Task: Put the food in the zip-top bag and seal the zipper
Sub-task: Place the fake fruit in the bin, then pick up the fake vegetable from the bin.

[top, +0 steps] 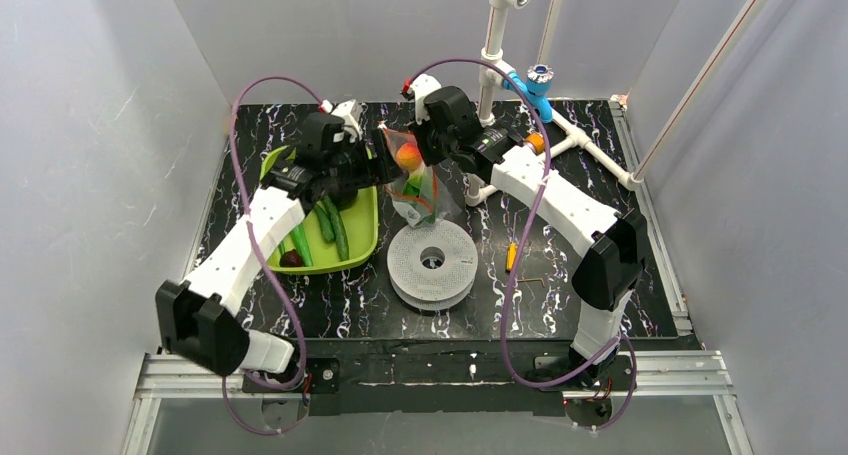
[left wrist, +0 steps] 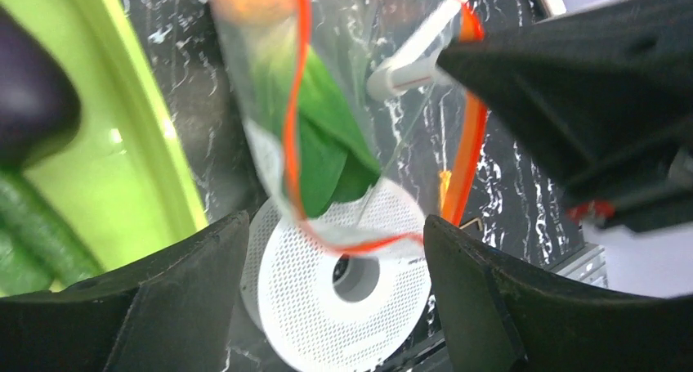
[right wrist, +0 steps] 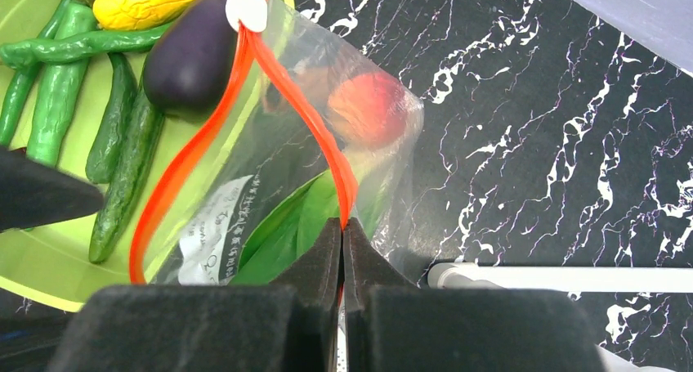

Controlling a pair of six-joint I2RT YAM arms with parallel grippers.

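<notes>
Clear, crinkly plastic hangs above the desk (top: 350, 305) between the two arms: the zip-top bag (top: 420, 190), lifted over the white perforated disc (top: 405, 265). The right pincer (right wrist: 342, 233) is clamped tight on the zipper (right wrist: 290, 90), pinching the orange-red strip at one side of the mouth. The left pincer (left wrist: 335, 225) stands wide apart just by the bag's gaping mouth, gripping nothing. Inside the bag sit an orange-red round fruit (right wrist: 368, 106) and the green leafy stalk (right wrist: 294, 225). To the left, the lime-green tray (top: 360, 237) carries the rest of the food – a purple eggplant (right wrist: 192, 57), a yellow piece (right wrist: 147, 0) and several long green cucumbers (right wrist: 122, 172) lying side by side.
</notes>
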